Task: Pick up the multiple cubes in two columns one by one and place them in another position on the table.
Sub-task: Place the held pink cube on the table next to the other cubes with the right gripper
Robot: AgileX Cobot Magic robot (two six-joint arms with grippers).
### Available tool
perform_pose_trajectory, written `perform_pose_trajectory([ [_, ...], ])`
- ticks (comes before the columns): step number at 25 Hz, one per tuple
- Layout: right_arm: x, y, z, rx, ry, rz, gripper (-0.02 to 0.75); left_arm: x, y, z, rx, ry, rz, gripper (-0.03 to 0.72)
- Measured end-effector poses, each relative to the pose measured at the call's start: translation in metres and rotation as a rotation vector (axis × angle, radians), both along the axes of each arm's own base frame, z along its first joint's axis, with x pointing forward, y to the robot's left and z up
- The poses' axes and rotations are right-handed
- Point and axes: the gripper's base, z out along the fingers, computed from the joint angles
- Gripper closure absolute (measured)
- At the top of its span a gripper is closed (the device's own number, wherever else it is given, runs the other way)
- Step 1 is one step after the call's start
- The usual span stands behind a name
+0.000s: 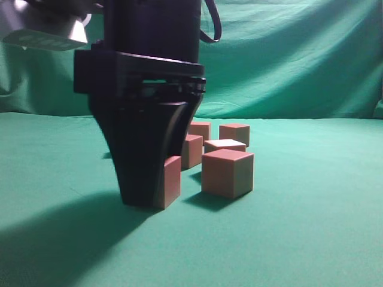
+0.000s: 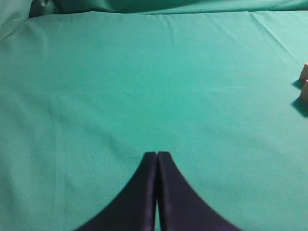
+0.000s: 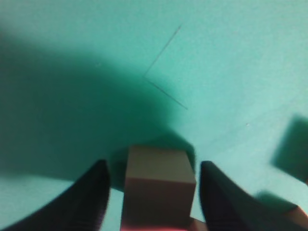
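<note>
Green cloth covers the counter (image 1: 311, 239) and hangs as backdrop. My right gripper (image 3: 153, 192) is down at the counter, jaws apart, a cube (image 3: 159, 185) sitting between them with a gap each side, so not clamped. In the exterior view that cube (image 1: 170, 181) stands on the cloth against my near finger. Other cubes (image 1: 227, 172) sit just beyond and to the side, close together. My left gripper (image 2: 157, 159) is closed on nothing, well away from the blocks. Cube looks like rigid wood, light, sharp-edged, probably not slippery; best taken on two opposite flat sides, mid-height, squarely to avoid twisting.
</note>
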Motion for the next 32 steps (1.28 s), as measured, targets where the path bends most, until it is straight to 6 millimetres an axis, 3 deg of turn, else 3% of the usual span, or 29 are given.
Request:
perform_pose_trajectory([
  [6,0.000,0.000,0.000,0.000,0.000,0.000,0.146,0.000,0.000,0.000,0.000,0.000,0.000,0.688],
  [17,0.002,0.002,0.008,0.025,-0.021,-0.016,0.134,0.000,0.000,0.000,0.000,0.000,0.000,0.688],
  [24,0.003,0.001,0.054,0.081,-0.071,-0.030,0.134,0.000,0.000,0.000,0.000,0.000,0.000,0.688],
  [27,0.003,-0.004,0.085,0.093,-0.113,-0.063,0.195,0.000,0.000,0.000,0.000,0.000,0.000,0.688],
  [32,-0.001,-0.028,0.139,0.089,-0.246,-0.150,0.188,0.000,0.000,0.000,0.000,0.000,0.000,0.688],
])
